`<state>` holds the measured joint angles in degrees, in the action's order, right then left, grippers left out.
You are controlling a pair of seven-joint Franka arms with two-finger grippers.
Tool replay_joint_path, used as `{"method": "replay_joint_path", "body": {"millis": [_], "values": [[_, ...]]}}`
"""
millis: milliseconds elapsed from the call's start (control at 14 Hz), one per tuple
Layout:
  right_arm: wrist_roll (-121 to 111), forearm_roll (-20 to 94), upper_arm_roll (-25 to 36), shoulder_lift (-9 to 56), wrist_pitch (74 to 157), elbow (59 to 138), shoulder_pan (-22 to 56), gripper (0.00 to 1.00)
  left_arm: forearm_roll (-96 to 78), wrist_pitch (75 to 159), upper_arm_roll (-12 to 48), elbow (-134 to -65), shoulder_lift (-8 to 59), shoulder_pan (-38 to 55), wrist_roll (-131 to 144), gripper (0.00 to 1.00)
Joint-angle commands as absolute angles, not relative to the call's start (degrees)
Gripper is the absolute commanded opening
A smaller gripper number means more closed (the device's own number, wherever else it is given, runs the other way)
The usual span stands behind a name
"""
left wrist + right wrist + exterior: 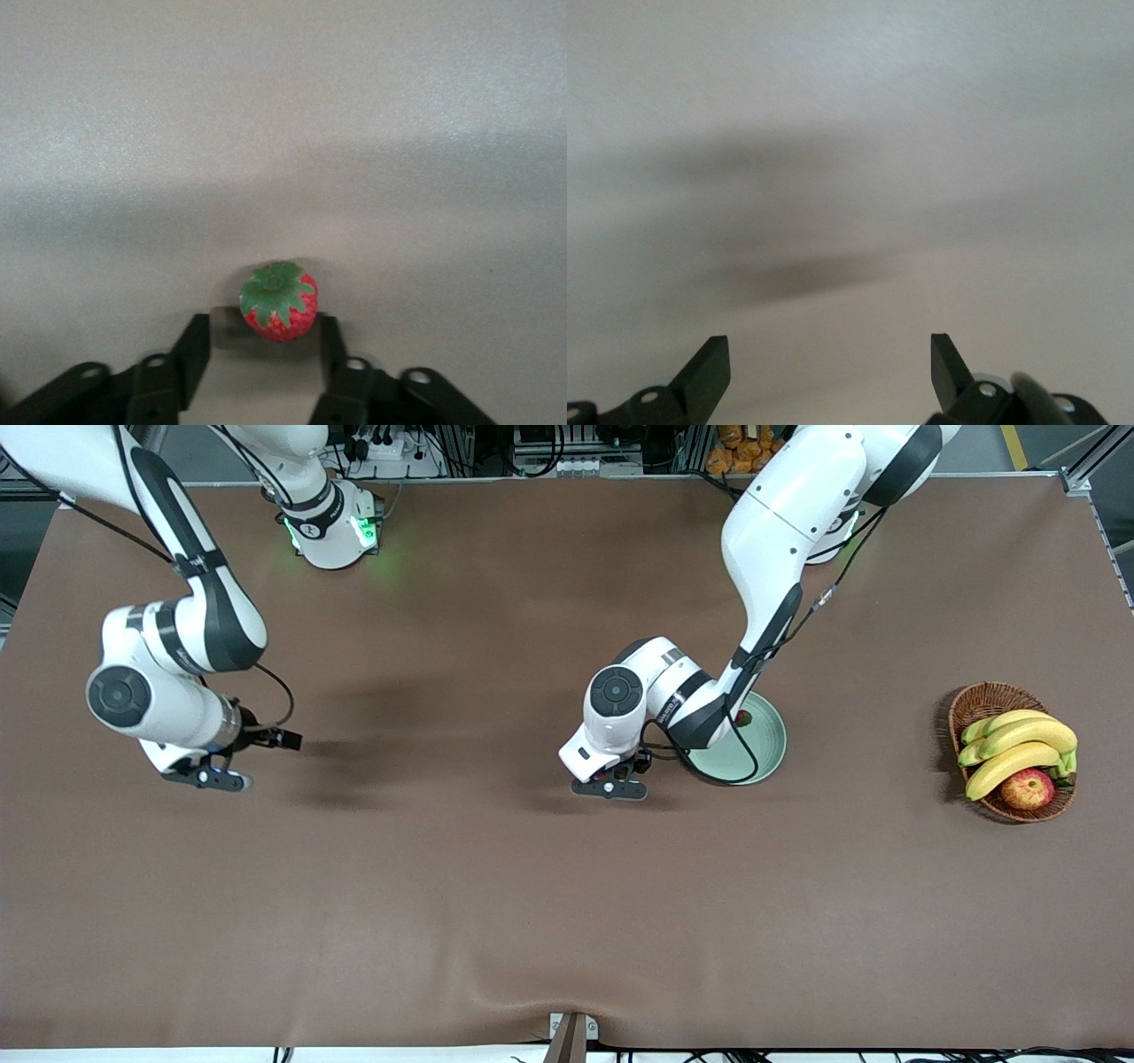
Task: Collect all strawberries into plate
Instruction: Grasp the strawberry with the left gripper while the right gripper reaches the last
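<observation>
Red against the brown worktop [443,921], one strawberry [280,303] sits between the fingers [197,347] of the left gripper [264,341], low over the cloth just beside the plate [767,737], toward the right arm's end of it. The jaws have the berry between them; we judge them to be still closing on it, though the front view hides the berry. A second strawberry [744,717] already lies in the pale green plate near its rim, partly masked by the left arm. No third berry shows in any view.

The right gripper [831,365] moves over bare worktop at the right arm's end, its jaws spread wide and empty.

For the step in hand — securing the berry — we recommend:

- Squeeze only until the berry stops slipping (it is soft and bruises easily).
- Lift straight up before travelling sideways, so that the berry is not dragged across the cloth.
- Carry it over the plate's raised rim, then release low — a drop from height may send it rolling out.

The wicker basket [974,704] with bananas [1019,744] and an apple [1028,788] plays no part.
</observation>
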<state>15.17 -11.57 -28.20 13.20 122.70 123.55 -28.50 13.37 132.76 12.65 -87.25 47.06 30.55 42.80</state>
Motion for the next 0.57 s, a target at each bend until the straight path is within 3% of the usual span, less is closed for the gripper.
{"method": "replay_joint_path", "body": {"millis": [0, 285, 356, 499], "values": [[6.3, -10.1, -29.5, 7.9, 124.5, 130.2, -35.3, 1.0, 14.2, 133.2, 12.7, -86.1, 47.8, 30.5, 43.5, 0.5], [-2.3, -7.0, -29.4, 3.6, 125.2, 135.2, -39.8, 1.0, 14.1, 133.3, 12.7, -86.0, 47.9, 30.4, 43.6, 0.5], [-2.5, -7.0, -29.2, 2.2, 125.4, 136.5, -40.0, 1.0, 14.1, 133.3, 12.7, -86.0, 47.9, 30.4, 43.9, 0.4], [-5.4, -6.9, -29.1, 1.0, 125.6, 138.8, -42.3, 1.0, 14.1, 133.3, 12.7, -86.0, 47.8, 30.4, 44.7, 0.01]]}}
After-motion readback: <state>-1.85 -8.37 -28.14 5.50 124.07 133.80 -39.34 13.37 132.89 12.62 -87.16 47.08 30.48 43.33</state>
